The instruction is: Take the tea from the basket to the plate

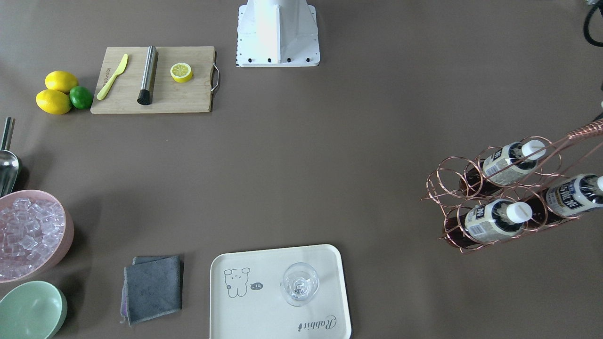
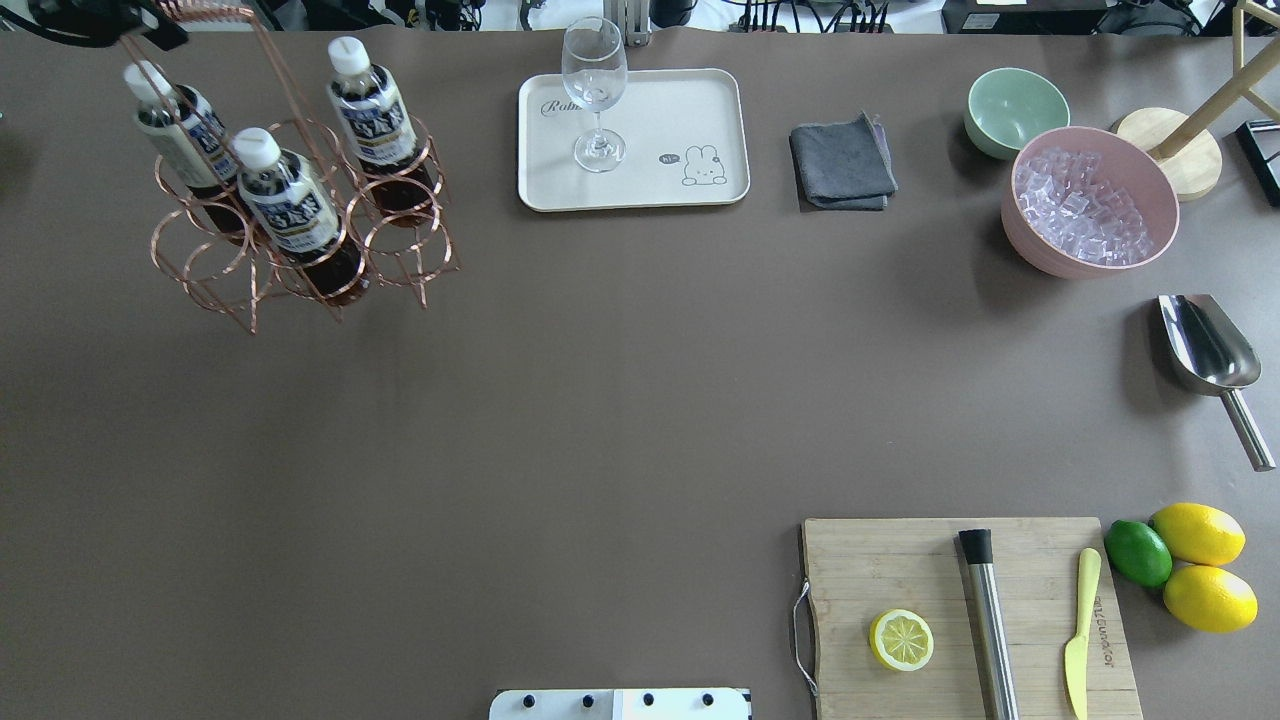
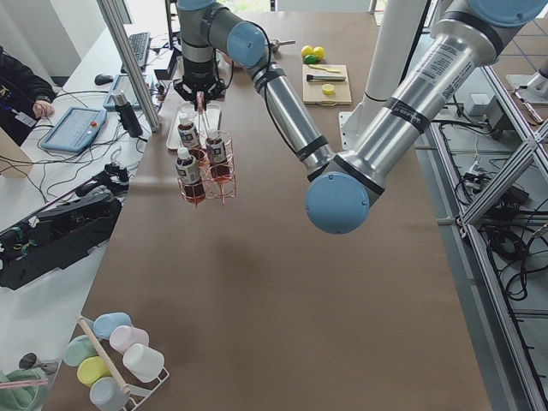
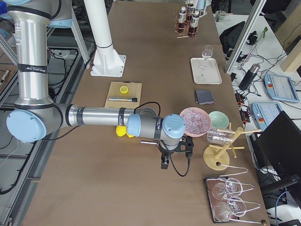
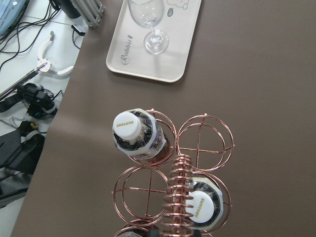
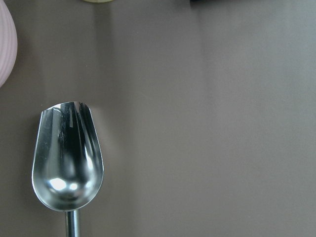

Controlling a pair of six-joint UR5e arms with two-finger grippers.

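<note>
- Left tool [image 3: 199, 94]: sits at the top of the basket [image 5: 177, 202] handle. Its jaws are closed on the handle and hold it.
- Right tool [image 4: 164, 162]: hangs over the metal scoop [image 2: 1205, 345], with nothing seen in it. We cannot tell its opening.
- Tea [image 2: 290, 205]: we count three capped bottles, each in its own ring of the basket. The other rings we can see are empty. The basket is held up over the worktop [image 2: 600, 400] on the robot's left, near the plate.
- Plate [image 2: 680, 110]: lies along the far edge. It carries one wine glass [image 2: 595, 80], upright on the half nearer the basket.
- Grey cloth [image 2: 842, 162]: folded, just beside the plate.
- Green bowl [image 2: 1015, 110]: we see nothing in it.
- Pink bowl [image 2: 1030, 240]: filled with ice cubes [image 2: 1085, 205].
- Cutting board [image 2: 900, 570]: holds a lemon half [image 2: 901, 640], a steel rod [image 2: 990, 630] and a yellow knife [image 2: 1080, 630].
- Beside the board: a lime [image 2: 1138, 552] and two lemons [image 2: 1198, 533].
</note>
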